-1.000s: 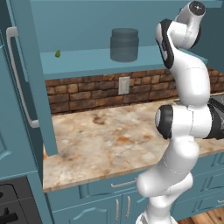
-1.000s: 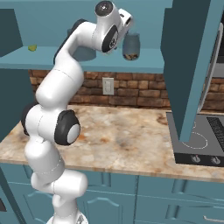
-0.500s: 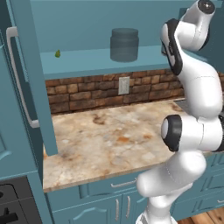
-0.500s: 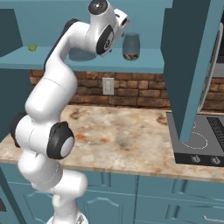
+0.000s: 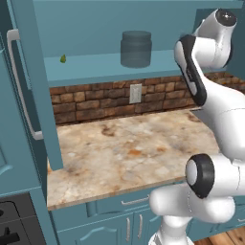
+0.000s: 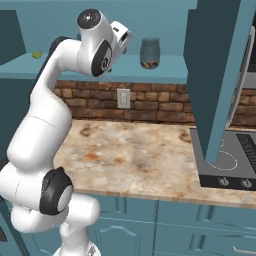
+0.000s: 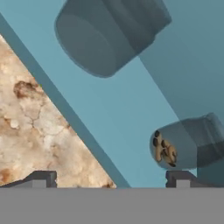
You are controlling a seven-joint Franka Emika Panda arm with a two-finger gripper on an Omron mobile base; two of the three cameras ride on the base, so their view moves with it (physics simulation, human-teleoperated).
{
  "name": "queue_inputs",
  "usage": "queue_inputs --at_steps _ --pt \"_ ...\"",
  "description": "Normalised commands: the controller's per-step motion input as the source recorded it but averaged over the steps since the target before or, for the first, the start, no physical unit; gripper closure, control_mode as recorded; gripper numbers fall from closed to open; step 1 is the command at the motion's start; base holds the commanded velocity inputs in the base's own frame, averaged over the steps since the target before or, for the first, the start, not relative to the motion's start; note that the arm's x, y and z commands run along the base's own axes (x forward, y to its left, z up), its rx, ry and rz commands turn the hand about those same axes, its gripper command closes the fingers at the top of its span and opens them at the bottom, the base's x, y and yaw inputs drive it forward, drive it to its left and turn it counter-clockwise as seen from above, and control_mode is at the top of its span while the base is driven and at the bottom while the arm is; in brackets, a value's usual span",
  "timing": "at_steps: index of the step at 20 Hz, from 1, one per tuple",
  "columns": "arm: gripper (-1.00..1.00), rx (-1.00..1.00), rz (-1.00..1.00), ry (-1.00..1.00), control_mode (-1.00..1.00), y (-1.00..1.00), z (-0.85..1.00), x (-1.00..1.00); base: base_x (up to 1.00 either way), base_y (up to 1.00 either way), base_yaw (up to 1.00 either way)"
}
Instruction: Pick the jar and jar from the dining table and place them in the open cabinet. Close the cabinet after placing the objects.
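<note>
Up on the teal shelf [image 5: 110, 72] of the cabinet [image 6: 215, 75], the wide grey jar [image 5: 136, 48] stands at the upper middle of the left base view, and the small jar [image 6: 149, 53] stands at top centre of the right base view. Seen from the hand view, the gripper [image 7: 111, 177] holds its fingers wide apart with nothing between them, the small jar just beside the right tip. Below, the stone counter [image 5: 129, 153] fills the middle of both base views.

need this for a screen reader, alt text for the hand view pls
Two jars stand apart on a teal cabinet shelf: a wide smoky grey jar and a smaller clear jar with brown bits at its bottom. The open claw is empty; marbled stone counter lies below.
</note>
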Motion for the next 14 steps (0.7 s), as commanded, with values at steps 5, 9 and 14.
queue_inputs --at_steps 5,9,14 --pt "-1.0 0.0 -0.01 0.0 -1.0 0.23 -0.2 -0.75 0.0 0.0 0.0" --pt "-1.0 0.0 -0.02 0.0 -1.0 0.09 -0.12 -0.82 0.0 0.0 0.0" --pt "-1.0 0.0 -0.04 0.0 -1.0 0.01 -0.13 -0.8 0.0 0.0 0.0"
